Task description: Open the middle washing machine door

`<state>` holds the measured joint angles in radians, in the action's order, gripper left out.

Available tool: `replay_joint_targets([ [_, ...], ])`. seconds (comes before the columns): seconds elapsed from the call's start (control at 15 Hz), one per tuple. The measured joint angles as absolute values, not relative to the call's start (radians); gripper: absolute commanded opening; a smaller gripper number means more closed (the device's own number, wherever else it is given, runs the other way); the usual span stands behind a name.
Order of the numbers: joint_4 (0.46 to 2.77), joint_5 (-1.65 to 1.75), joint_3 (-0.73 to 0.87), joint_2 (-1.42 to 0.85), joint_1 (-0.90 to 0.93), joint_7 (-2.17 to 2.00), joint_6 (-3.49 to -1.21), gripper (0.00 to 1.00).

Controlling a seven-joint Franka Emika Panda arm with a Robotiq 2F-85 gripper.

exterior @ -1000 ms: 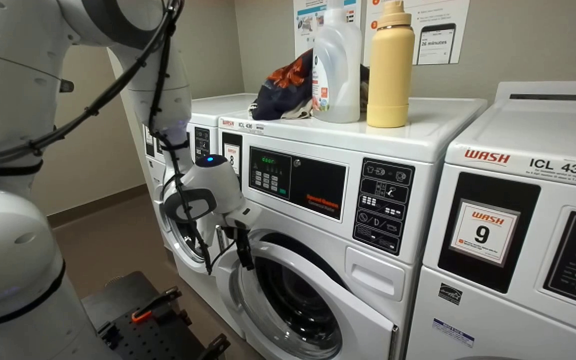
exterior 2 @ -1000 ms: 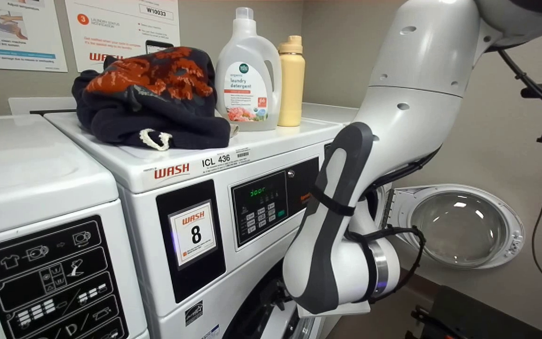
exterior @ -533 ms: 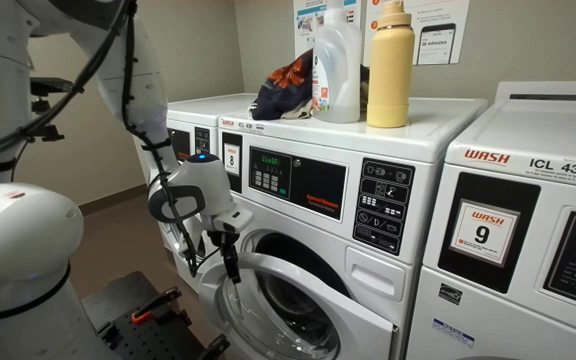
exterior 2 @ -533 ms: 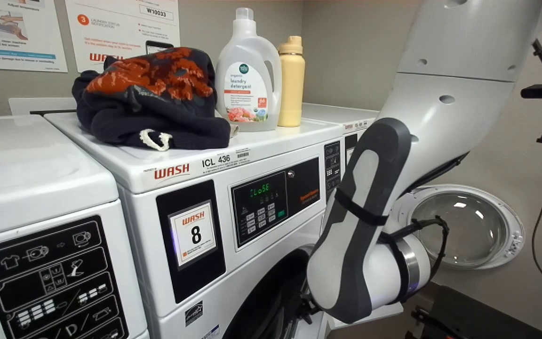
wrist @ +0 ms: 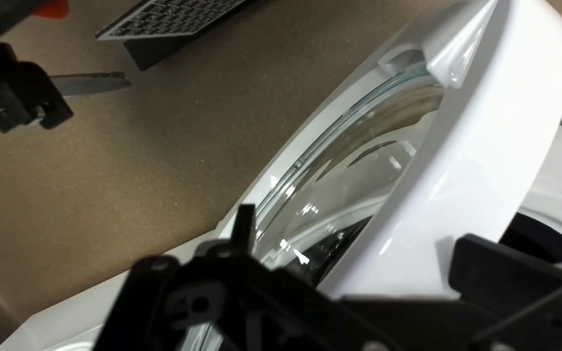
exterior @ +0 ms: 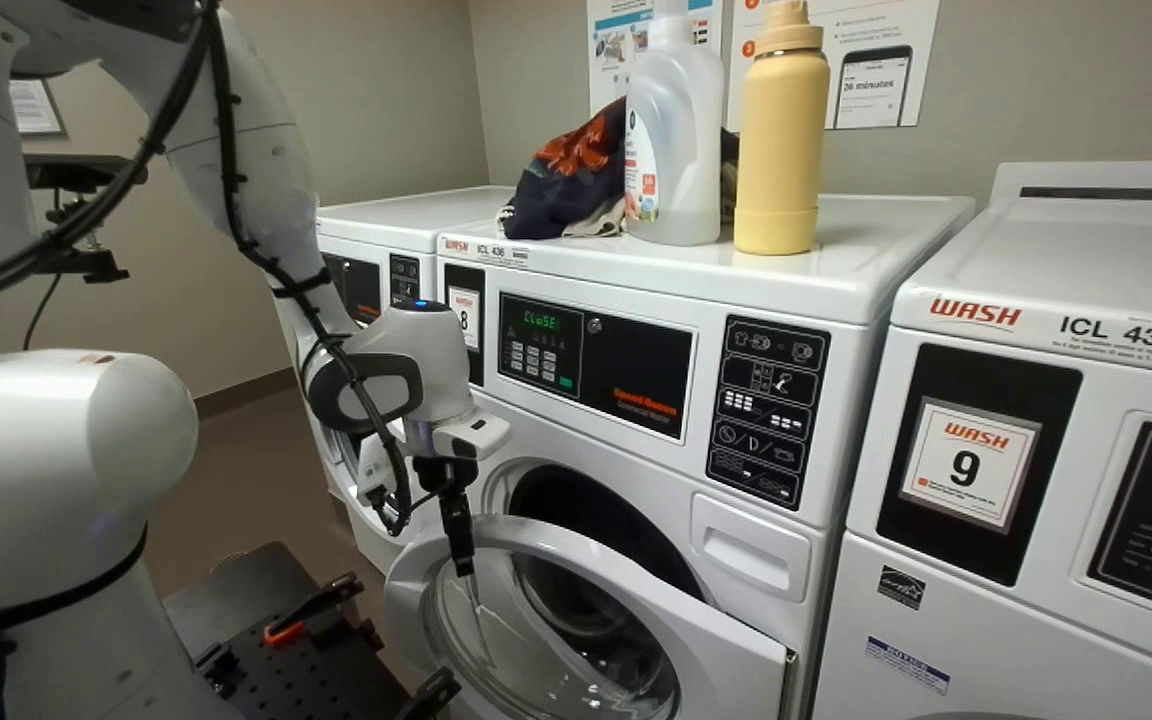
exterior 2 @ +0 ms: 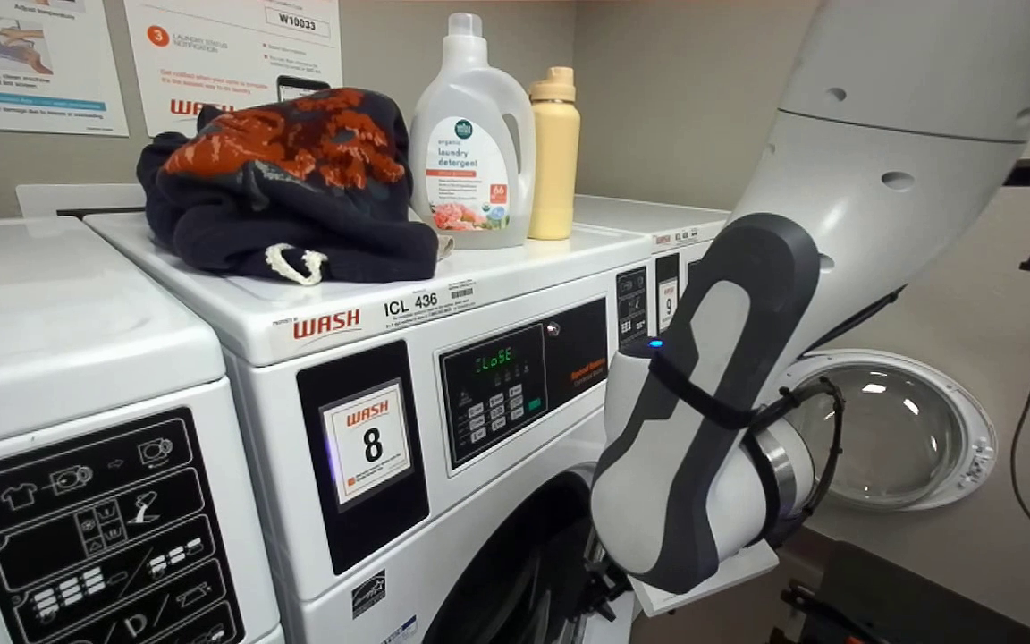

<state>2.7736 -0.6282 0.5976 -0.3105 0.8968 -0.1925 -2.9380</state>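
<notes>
The middle washing machine door (exterior: 626, 570) stands ajar, with a wide white rim and a round glass centre. In the wrist view its thick rim (wrist: 486, 156) crosses the picture, with the dark drum opening to the right. My gripper (exterior: 461, 565) is at the door's upper free edge. In the wrist view the gripper (wrist: 354, 239) is open: one finger is over the glass side, the other at the rim's drum side, so the rim lies between them. Whether they touch it I cannot tell. In an exterior view the gripper (exterior 2: 606, 595) is small and the arm mostly hides the door.
On the machine top stand a yellow bottle (exterior: 781, 150), a detergent jug (exterior: 674, 140) and a dark cloth (exterior 2: 300, 197). A neighbouring round door (exterior 2: 873, 429) stands open on the far side. A black perforated cart (exterior: 296, 660) is at the robot's base. Machine 9 (exterior: 956, 540) adjoins.
The door has swung further out from the machine, and the gripper has moved outward with it. The arm has drawn back. The display changed from "door" to "CLOSE".
</notes>
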Motion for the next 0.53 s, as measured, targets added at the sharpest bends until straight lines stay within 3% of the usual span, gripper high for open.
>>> replay_joint_targets([
  [0.53, 2.772, -0.412, 0.966, -0.31, 1.134, -0.302, -2.716, 1.0],
])
